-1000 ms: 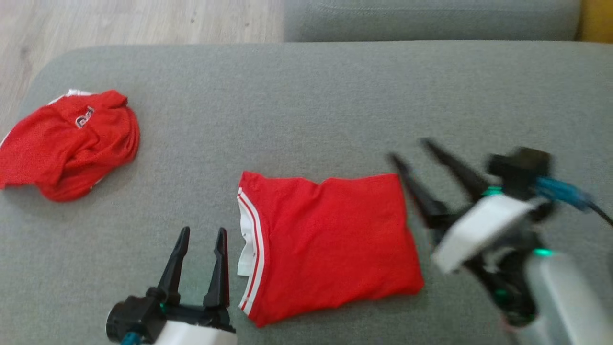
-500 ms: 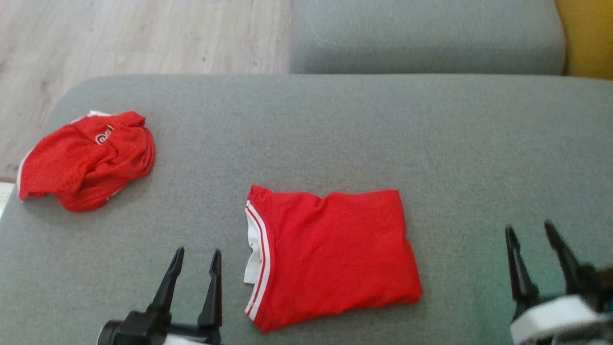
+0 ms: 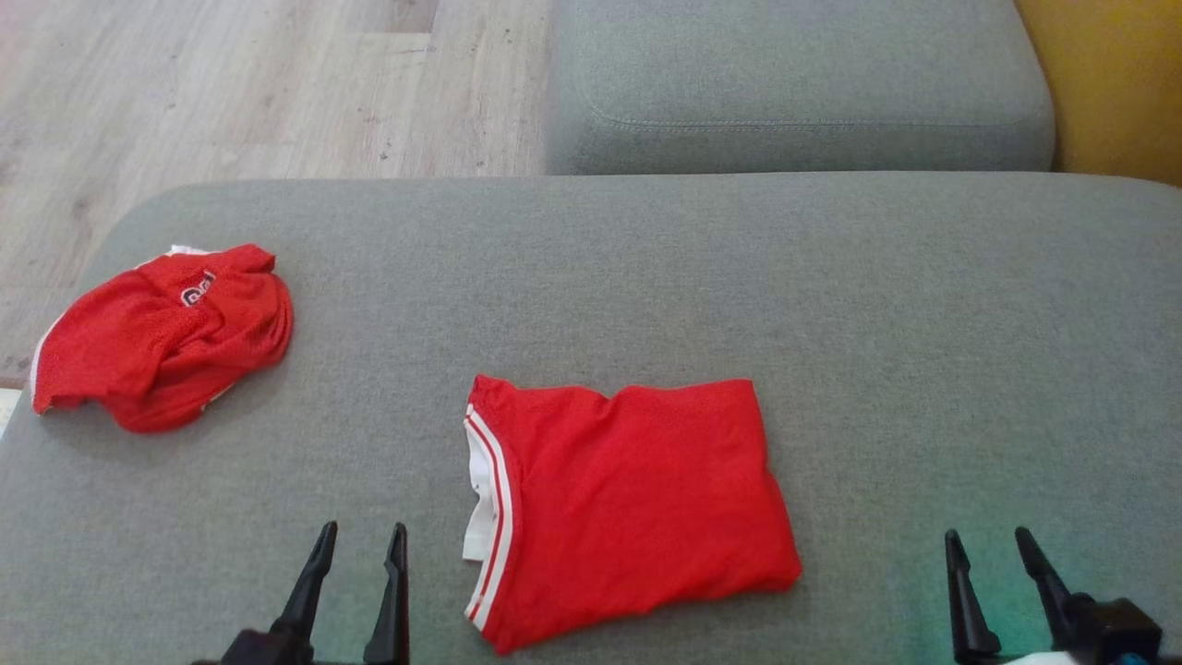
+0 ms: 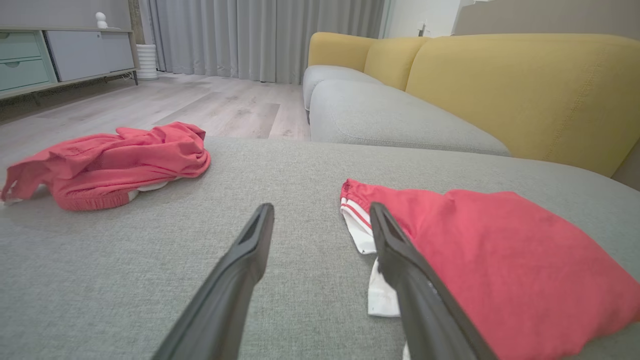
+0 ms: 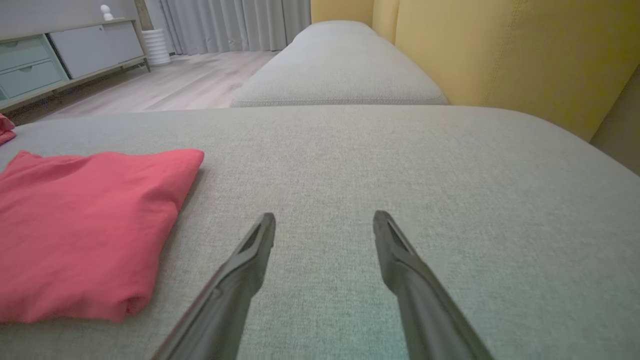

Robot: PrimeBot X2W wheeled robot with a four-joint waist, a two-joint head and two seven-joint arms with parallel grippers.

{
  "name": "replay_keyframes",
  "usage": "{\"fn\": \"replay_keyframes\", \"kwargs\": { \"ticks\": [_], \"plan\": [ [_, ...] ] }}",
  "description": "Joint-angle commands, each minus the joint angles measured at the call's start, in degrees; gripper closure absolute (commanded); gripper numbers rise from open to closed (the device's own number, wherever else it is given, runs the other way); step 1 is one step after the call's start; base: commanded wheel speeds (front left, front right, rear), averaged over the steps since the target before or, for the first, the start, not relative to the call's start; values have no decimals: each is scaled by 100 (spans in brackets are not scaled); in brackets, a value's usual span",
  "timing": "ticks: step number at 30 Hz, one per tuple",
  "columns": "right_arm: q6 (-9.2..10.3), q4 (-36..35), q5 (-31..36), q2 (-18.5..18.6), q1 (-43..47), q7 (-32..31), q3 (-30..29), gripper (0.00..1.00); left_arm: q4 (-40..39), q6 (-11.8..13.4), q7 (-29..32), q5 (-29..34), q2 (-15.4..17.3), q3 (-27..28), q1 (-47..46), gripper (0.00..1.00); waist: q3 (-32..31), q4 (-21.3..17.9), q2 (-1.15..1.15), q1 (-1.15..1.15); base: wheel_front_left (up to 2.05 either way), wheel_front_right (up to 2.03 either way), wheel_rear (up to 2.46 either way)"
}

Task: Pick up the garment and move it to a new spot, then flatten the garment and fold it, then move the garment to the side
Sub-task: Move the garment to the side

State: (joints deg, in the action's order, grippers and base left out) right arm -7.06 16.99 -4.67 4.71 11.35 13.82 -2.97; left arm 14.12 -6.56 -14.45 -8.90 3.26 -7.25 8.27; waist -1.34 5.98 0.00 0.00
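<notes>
Folded red garment [image 3: 628,503] lies flat, roughly rectangular, at front-centre of the grey sofa cushion [image 3: 831,305], white-striped hem w/ a white flap facing the robot's left. Left pincer [image 3: 363,531] sits just beside that hem, fingers spread, holding nothing. Right pincer [image 3: 985,536] is farther off on the garment's other side, also spread & empty, over bare fabric. A 2nd red garment [image 3: 162,337], crumpled, w/ a white logo, rests well apart near the cushion's far-left rounded corner. Beyond: another grey seat cushion [image 3: 794,83], yellow backrest [image 3: 1108,83] at right, pale wood-look floor [image 3: 231,83] at left. Left wrist view adds grey curtains [image 4: 260,35], a low cabinet [image 4: 50,55] w/ teal drawers & a white ribbed pot [image 4: 146,61].
</notes>
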Motion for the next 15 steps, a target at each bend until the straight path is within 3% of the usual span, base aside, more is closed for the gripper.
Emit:
{"fn": "replay_keyframes", "kwargs": {
  "ticks": [1,9,15],
  "plan": [
    [-43,-63,54,69,-262,108,119,0,-139,-19,-55,34,8,238,-120,0,1,-9,0,0,0,0,0],
    [-43,-38,-385,18,-498,62,284,0,-113,-37,-55,26,-7,291,-78,0,-13,1,0,0,0,0,0],
    [-43,-633,-1936,268,-1041,-1274,949,0,-102,-46,-55,22,-18,304,-50,0,-4,37,0,0,0,0,0]
  ]
}}
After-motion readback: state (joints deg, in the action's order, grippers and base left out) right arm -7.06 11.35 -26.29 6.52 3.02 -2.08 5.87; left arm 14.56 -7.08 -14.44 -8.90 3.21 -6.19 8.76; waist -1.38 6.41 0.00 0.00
